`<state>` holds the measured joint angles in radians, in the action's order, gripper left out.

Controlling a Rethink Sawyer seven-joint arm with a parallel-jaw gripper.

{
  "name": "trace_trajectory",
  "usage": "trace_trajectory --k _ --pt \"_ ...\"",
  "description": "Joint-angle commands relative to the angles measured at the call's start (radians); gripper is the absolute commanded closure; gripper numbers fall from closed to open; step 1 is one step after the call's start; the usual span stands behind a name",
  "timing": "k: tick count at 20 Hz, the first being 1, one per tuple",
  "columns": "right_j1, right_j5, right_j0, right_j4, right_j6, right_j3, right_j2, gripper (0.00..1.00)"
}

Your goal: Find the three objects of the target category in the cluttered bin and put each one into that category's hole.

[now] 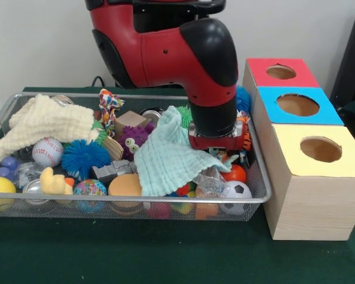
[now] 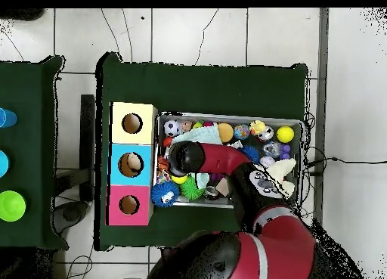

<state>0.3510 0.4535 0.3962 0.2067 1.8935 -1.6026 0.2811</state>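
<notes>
One wire mesh bin [image 1: 257, 177] sits on a green table [image 1: 165, 254], crammed with toys: one baseball [image 1: 47, 152], one small soccer ball [image 1: 238, 190], one yellow ball [image 1: 0, 186], two blue spiky balls [image 1: 86, 157], one yellow duck [image 1: 53, 182] and two cloths, cream [image 1: 44, 121] and mint [image 1: 165, 157]. Right of it stands one wooden box [image 1: 310, 204] with three holes, topped red [image 1: 280, 72], blue [image 1: 297, 105] and yellow [image 1: 320, 149]. The red arm [image 1: 165, 53] reaches straight down into the bin's right end; its gripper [image 1: 216, 145] is buried among toys, so I cannot tell its grip.
</notes>
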Motion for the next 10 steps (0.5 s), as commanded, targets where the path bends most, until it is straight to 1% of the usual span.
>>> trace_trajectory --k 1,3,7,9,10 --pt "-0.007 -0.067 -0.072 0.058 0.06 -0.018 0.006 0.0" --pt "0.028 -0.045 -0.06 0.035 0.057 -0.047 0.029 0.0" --pt "0.165 0.023 -0.072 -0.019 0.103 -0.127 0.042 0.0" --pt "0.233 0.102 -0.082 -0.048 0.106 -0.139 0.04 0.0" --pt "0.253 0.131 -0.081 -0.063 0.105 -0.144 0.046 0.0"
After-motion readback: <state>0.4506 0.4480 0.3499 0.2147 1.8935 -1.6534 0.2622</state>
